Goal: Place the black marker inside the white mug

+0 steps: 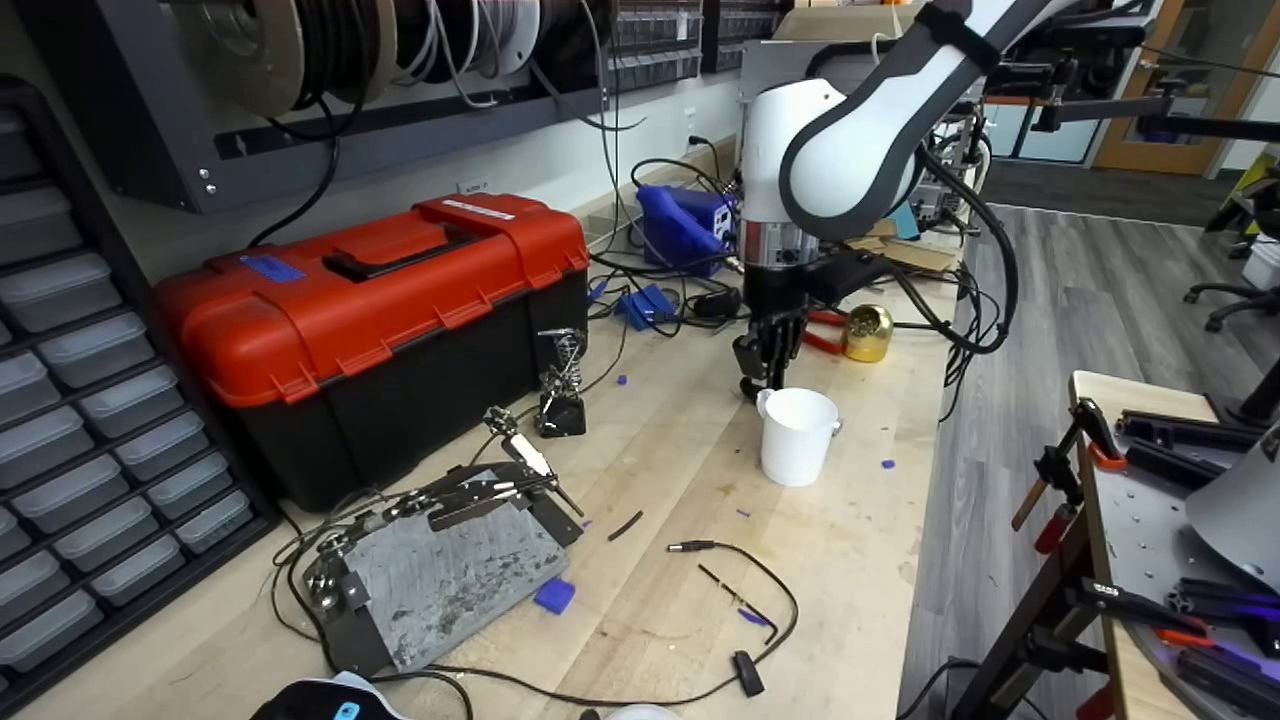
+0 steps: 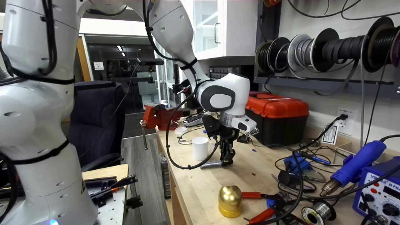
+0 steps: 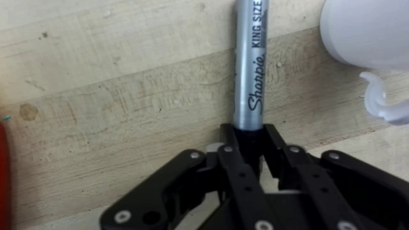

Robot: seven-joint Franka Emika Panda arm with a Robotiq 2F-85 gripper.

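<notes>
Black-lettered silver on the marker (image 3: 250,73), black on the pincer (image 3: 249,131), plain white on the mug (image 1: 797,445), pale woodgrain on the worktop (image 3: 127,105).

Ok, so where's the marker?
In the wrist view, the marker runs down from the top edge, just right of centre, its black end in the gripper. The mug is to its right, not touching.

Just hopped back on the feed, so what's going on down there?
The robot arm has its pincer closed on the black end of the marker, a silver-barrelled Sharpie. The marker is held roughly level, right down at the workbench; whether it touches the wood I can't say for sure. The white mug stands upright close by, with the marker outside it, so the placing isn't done yet.
</notes>
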